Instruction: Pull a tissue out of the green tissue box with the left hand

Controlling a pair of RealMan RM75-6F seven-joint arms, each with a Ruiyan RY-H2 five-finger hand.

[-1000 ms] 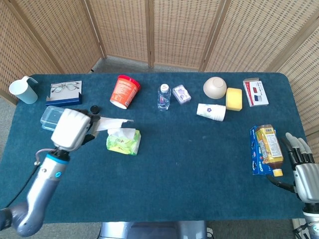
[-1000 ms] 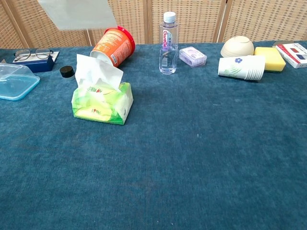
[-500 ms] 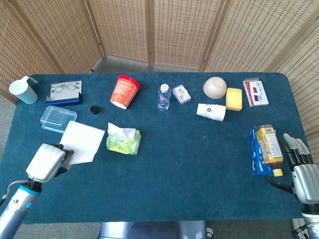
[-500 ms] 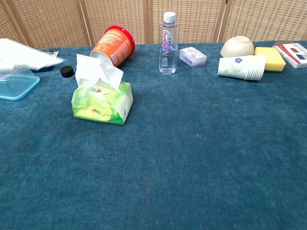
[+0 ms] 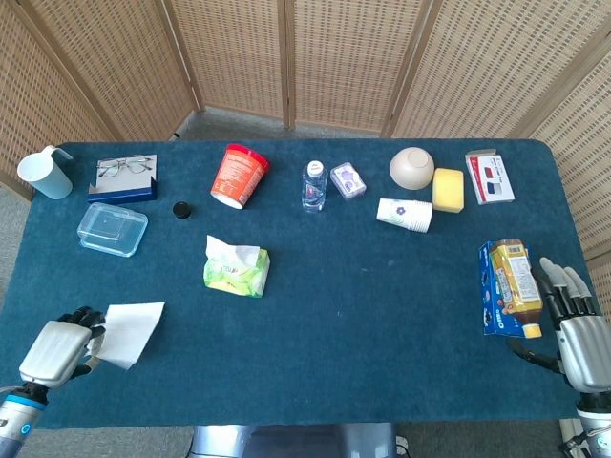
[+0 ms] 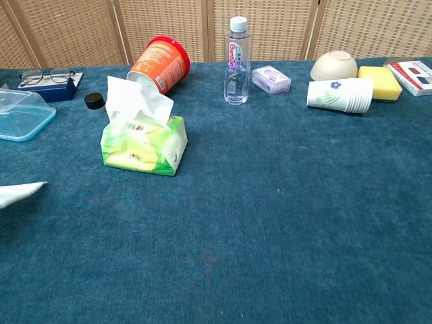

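The green tissue box (image 5: pixel 236 271) (image 6: pixel 144 142) lies left of the table's middle, with a white tissue sticking up from its slot. My left hand (image 5: pixel 59 349) is near the front left corner and holds a pulled-out white tissue (image 5: pixel 128 332) by one edge. In the chest view only a tip of that tissue (image 6: pixel 20 193) shows at the left border. My right hand (image 5: pixel 576 324) hangs off the table's right edge, fingers spread, holding nothing.
A clear plastic container (image 5: pixel 113 230), glasses on a blue case (image 5: pixel 122 177), a black cap (image 5: pixel 179 209) and a light blue cup (image 5: pixel 45 173) sit far left. A tipped red tub (image 5: pixel 238 175), water bottle (image 5: pixel 314 185), paper cups (image 5: pixel 405 214), bowl (image 5: pixel 411 168), sponge (image 5: pixel 448 189) line the back. A bottle on a blue packet (image 5: pixel 509 284) lies by the right hand.
My left hand has carried the tissue from above the box down and back toward the front left corner. The right hand has stayed put.
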